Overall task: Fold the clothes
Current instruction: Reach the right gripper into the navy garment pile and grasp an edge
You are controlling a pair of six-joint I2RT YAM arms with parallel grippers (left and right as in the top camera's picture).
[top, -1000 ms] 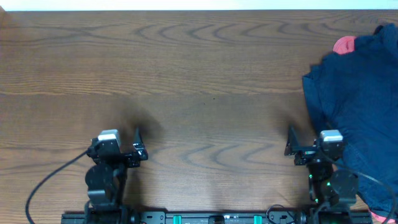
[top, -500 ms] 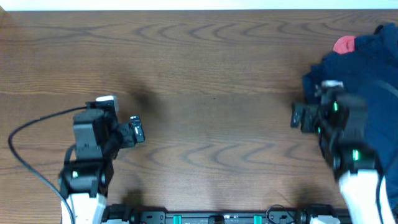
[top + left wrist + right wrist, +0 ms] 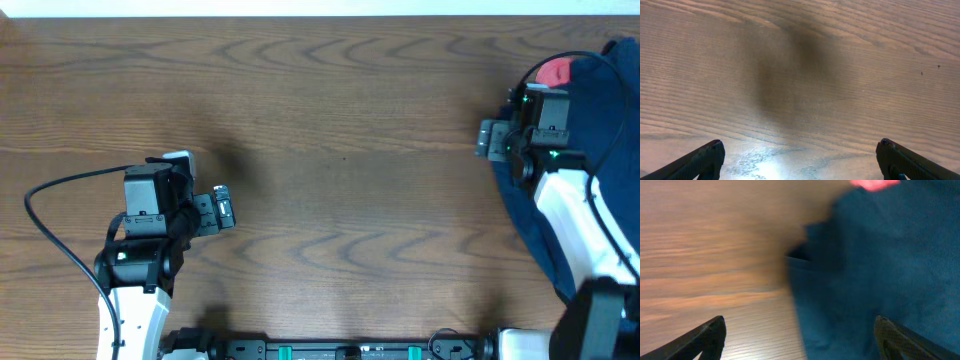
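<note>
A heap of dark navy-blue clothes (image 3: pixel 610 150) lies at the table's right edge, with a pink-red piece (image 3: pixel 555 71) at its upper left. My right gripper (image 3: pixel 490 139) is open over the heap's left edge. In the right wrist view the navy fabric (image 3: pixel 890 270) fills the right side, its edge between the open fingers (image 3: pixel 800 340), and the pink-red piece (image 3: pixel 872 184) shows at the top. My left gripper (image 3: pixel 224 208) is open and empty over bare wood at the left; its wrist view shows only the fingers (image 3: pixel 800 160) above the table.
The wooden table (image 3: pixel 340 130) spreads between the two arms. A black cable (image 3: pixel 45 195) loops left of the left arm. The table's far edge runs along the top of the overhead view.
The right arm has reached forward from the table's front to the left edge of the navy heap. The left arm has shifted slightly forward.
</note>
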